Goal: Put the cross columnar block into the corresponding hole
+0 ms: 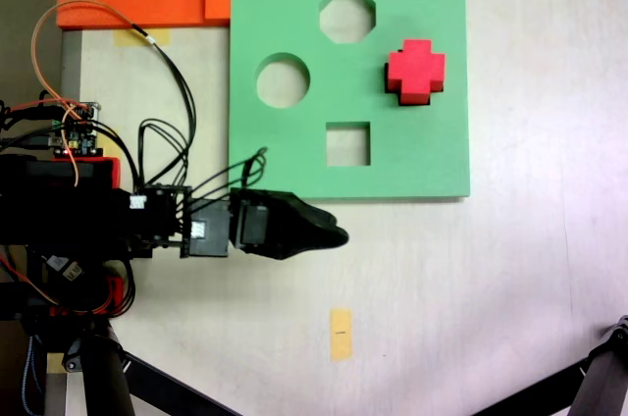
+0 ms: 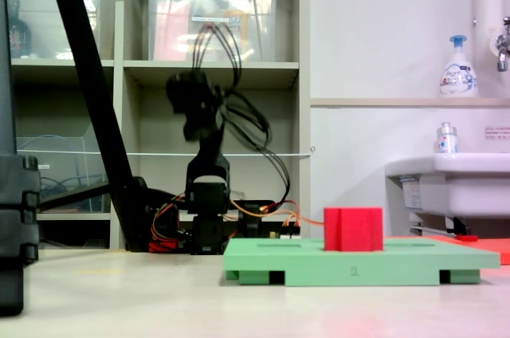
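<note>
- The block stands upright in the cross hole at the board's 3 o'clock edge.
- Bare counter lies below the board.
- The gripper hangs off the board's 6 o'clock edge, empty; its opening cannot be told.

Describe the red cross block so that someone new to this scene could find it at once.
Start at the green square foam board on the pale table, seen from above. Three of its cutouts, octagonal, round and square, are open; toward the board's right side the cross columnar block stands in the board. It is the one bright red, plus-shaped piece and sticks up above the board's surface.
</note>
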`<state>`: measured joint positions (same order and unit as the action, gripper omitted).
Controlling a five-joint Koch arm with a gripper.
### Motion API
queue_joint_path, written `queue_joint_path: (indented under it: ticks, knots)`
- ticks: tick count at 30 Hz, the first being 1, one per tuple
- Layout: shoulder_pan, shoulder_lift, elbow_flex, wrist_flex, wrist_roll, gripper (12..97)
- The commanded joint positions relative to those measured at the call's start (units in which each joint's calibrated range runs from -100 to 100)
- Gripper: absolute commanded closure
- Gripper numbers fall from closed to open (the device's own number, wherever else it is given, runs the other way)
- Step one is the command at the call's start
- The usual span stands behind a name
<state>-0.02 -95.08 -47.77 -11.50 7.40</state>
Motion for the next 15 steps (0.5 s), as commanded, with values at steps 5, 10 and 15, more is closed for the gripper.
queue_joint_path:
  ticks: [5, 10, 15]
  knots:
    - [-0.59, -4.92, -29.40, 20.79, -3.37, 60.7]
    - [-0.49, -4.92, -46.85, 21.66, -3.47, 60.7]
    - [-0.34, -4.92, -52.23, 21.37, -3.57, 60.8]
